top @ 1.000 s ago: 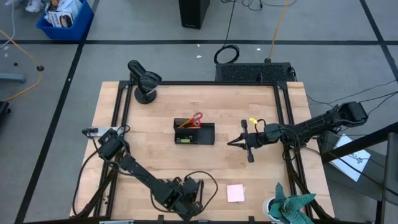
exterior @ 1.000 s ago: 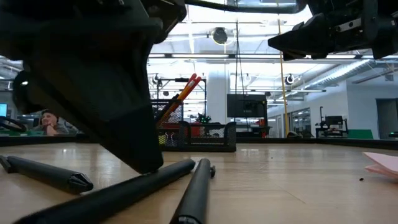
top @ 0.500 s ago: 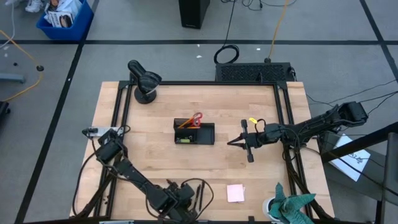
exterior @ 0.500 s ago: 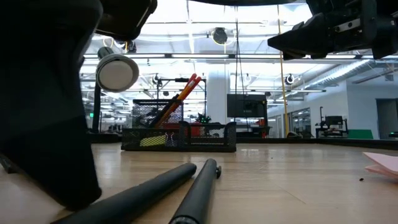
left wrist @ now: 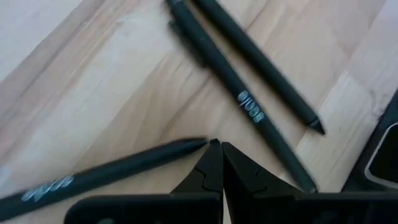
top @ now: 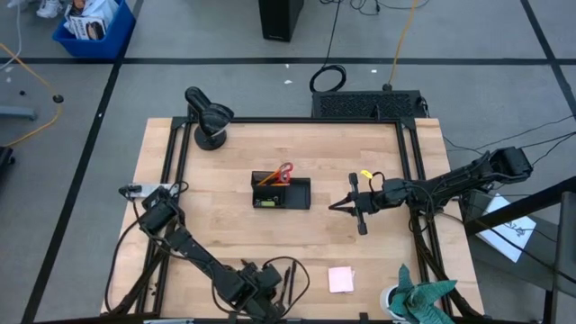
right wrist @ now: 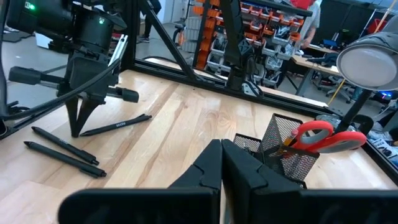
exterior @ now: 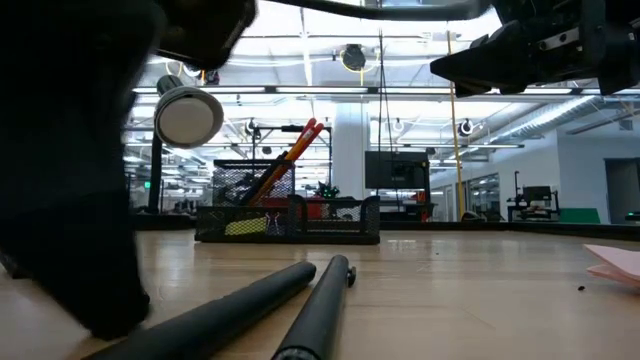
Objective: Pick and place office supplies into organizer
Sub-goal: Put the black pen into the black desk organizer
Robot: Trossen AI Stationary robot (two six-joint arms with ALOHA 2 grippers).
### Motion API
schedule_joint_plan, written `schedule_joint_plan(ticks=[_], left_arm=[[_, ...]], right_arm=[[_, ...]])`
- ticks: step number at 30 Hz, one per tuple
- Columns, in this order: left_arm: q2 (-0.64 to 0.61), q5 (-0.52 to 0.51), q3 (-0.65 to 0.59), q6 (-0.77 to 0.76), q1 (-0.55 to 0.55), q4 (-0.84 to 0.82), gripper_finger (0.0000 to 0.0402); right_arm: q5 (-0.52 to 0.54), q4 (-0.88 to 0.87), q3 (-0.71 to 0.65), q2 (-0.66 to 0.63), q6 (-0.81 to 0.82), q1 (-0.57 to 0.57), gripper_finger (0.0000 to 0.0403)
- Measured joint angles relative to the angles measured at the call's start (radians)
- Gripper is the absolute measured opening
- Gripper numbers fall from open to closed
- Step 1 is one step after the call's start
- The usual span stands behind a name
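Three thin black pens lie flat on the wood near the table's front edge: two side by side (left wrist: 249,106) and a third (left wrist: 106,171) apart from them. My left gripper (left wrist: 217,144) is shut, points steeply down, and stands with its tips at the third pen's point. The black mesh organizer (top: 281,193) sits mid-table, with red-handled scissors (top: 285,173) and an orange pencil (top: 266,179) sticking up out of it. A pink sticky-note pad (top: 341,279) lies flat at the front right. My right gripper (top: 333,206) is shut and hovers level, right of the organizer. My left gripper comes from above, slanting, with its shut fingertips (left wrist: 211,155) down at the table beside the tip of one pen (left wrist: 198,144). I cannot tell whether they touch the pen. The pen lies flat on the wood.
A black desk lamp with a round head stands at the far left corner. A teal-green cloth (top: 423,301) lies off the front right corner. The table's front edge runs close behind my left gripper (top: 261,292). Bare wood lies between the pens (top: 290,281) and the organizer.
My left gripper has slid toward the table's left edge along the front, away from the two pens lying together and over to the third one. It has stayed shut. My right arm has kept still.
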Motion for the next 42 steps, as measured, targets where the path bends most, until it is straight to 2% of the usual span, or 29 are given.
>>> schedule_joint_plan(ticks=[5,9,16,24,27,31,35,42], left_arm=[[-0.002,-0.012,0.001,-0.019,-0.008,-0.057,0.0001],[-0.002,-0.028,0.001,0.029,0.009,-0.070,0.0001],[-0.004,0.014,0.002,0.123,0.040,-0.068,0.0001],[-0.003,0.062,0.017,0.158,0.002,-0.019,0.0001],[0.005,0.005,0.085,0.164,-0.023,-0.097,0.0001],[0.014,-0.020,0.205,0.202,-0.033,-0.264,0.0001],[0.007,-0.077,0.294,0.223,-0.021,-0.320,0.0001],[0.006,-0.206,0.365,0.293,-0.012,-0.345,0.0001]], right_arm=[[-0.001,0.000,0.000,0.000,0.000,0.000,0.0000],[-0.002,0.000,0.000,0.000,0.000,0.000,0.0000],[-0.002,0.000,0.000,0.000,-0.001,0.000,0.0000],[-0.002,-0.001,0.000,0.000,-0.002,0.000,0.0000],[-0.002,-0.001,0.000,0.000,-0.003,0.000,0.0000],[-0.002,0.000,0.000,0.000,0.009,0.000,0.0000],[-0.003,0.000,0.000,0.000,0.048,0.000,0.0000],[-0.003,0.000,0.000,0.000,0.049,0.003,0.0000]])
